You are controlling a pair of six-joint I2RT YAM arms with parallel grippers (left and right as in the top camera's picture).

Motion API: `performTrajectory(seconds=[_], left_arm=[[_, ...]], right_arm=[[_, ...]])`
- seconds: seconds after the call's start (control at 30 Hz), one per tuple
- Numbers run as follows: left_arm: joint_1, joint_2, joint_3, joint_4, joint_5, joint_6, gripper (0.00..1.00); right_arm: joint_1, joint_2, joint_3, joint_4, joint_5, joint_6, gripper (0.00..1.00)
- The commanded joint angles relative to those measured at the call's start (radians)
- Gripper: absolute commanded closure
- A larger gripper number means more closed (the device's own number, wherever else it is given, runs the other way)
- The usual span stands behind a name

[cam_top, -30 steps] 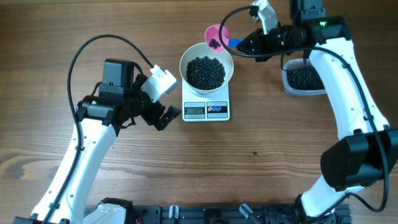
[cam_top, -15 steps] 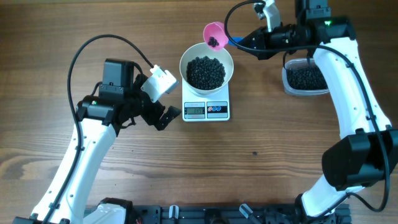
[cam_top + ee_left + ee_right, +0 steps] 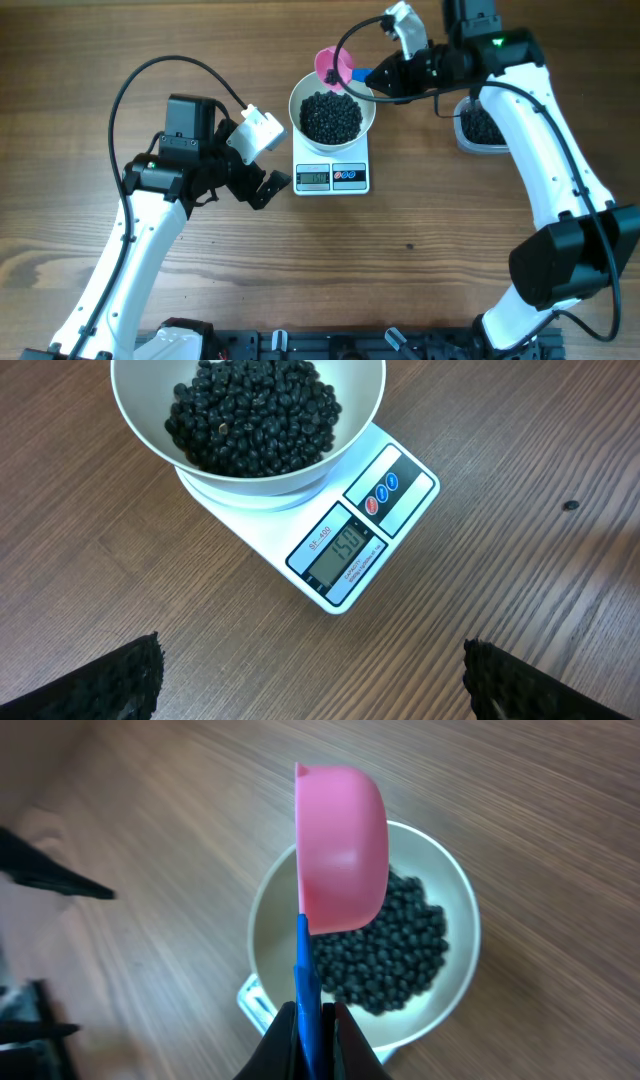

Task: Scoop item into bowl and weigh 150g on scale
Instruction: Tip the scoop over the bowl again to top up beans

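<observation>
Overhead, upper middle of the frame: the right gripper (image 3: pixel 378 77) is clamped tight on the blue handle (image 3: pixel 366 73) of a pink scoop (image 3: pixel 330 67), holding it tipped on edge above the upper rim of the white bowl (image 3: pixel 294 108). Gripping the handle at its far end puts only the scoop over the bowl, with the fingers well back. The sideways tilt, plain in the right wrist view, looks meant to let beans trickle out a few at a time rather than drop in a heap. A few still remain in the scoop.

The black beans (image 3: pixel 332 117) lie in a dark mound in the bowl. The bowl sits centred on the scale (image 3: pixel 350 177), leaving the display (image 3: pixel 345 555) and three buttons (image 3: pixel 382 493) uncovered at the front edge. From the left wrist view, the display appears to show a figure at or very near the 150 wanted, though the last digit is hard to read. If so, the weighing is all but done, and any further pour risks overshooting.

The left gripper (image 3: pixel 315 672) hangs over the wooden table (image 3: pixel 450 250) just left of the scale, jaws spread wide, holding nothing. It seems parked so that its camera faces the readout without loading the platform. A clear tub (image 3: pixel 488 149) with more beans stands at upper right, partly hidden by the right arm (image 3: pixel 545 170).
</observation>
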Motion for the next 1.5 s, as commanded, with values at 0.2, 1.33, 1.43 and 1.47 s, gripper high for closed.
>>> performTrajectory(seconds=[0.2, 1.33, 1.43, 1.47], left_arm=[[-0.004, -0.013, 0.001, 0.0, 0.009, 0.019, 0.0], [-0.004, -0.013, 0.001, 0.0, 0.009, 0.019, 0.0], [-0.004, -0.013, 0.001, 0.0, 0.009, 0.019, 0.0], [-0.004, -0.013, 0.001, 0.0, 0.009, 0.019, 0.0]], right_arm=[[0.035, 0.012, 0.013, 0.0, 0.132, -0.002, 0.96], [0.103, 0.012, 0.013, 0.011, 0.28, -0.064, 0.96], [0.109, 0.012, 0.013, 0.019, 0.292, -0.064, 0.96], [0.116, 0.012, 0.013, 0.018, 0.306, -0.076, 0.96]])
